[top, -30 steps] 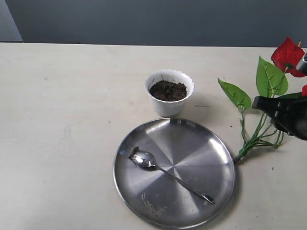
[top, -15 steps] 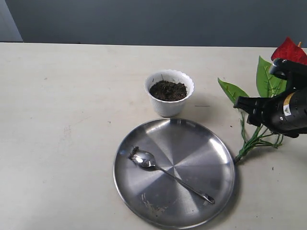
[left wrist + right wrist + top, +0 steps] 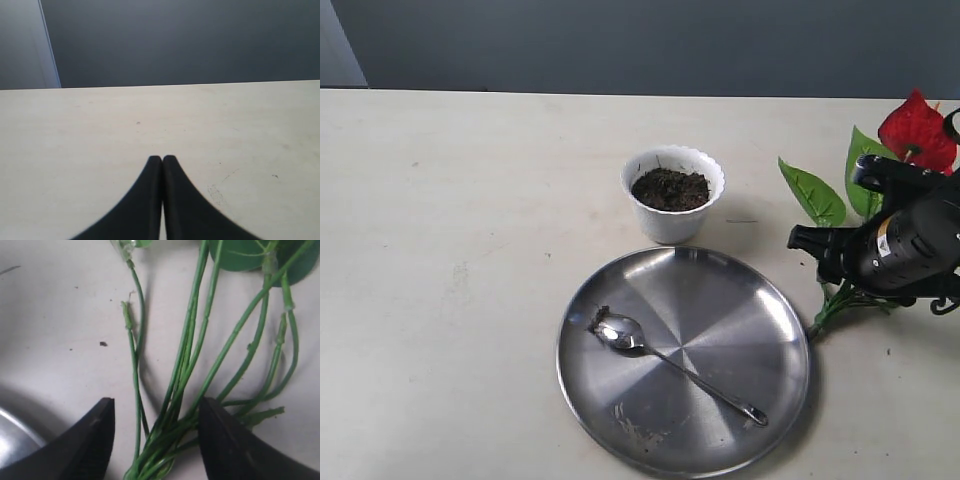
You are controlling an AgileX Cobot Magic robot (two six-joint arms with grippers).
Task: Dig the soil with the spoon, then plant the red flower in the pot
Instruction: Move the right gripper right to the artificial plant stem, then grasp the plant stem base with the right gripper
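Observation:
The white scalloped pot (image 3: 673,192) stands behind the steel plate, filled with dark brown soil (image 3: 670,188). The steel spoon (image 3: 673,365) lies on the plate with crumbs of soil at its bowl. The red flower (image 3: 917,129) lies on the table at the right, its green stems (image 3: 192,355) fanning out from a bunch near the plate's edge. My right gripper (image 3: 156,407) is open and straddles the bunched stems, one finger on each side, not closed on them. My left gripper (image 3: 162,159) is shut on nothing above bare table; the exterior view does not show it.
A large round steel plate (image 3: 730,310) lies in front of the pot, with soil crumbs near its front. Its rim (image 3: 12,432) shows close beside the right gripper. A dark wall backs the table's far edge.
My right arm has moved left and down over the flower's stems, now covering them in the exterior view. The flower has shifted slightly. Pot, spoon and plate are unmoved.

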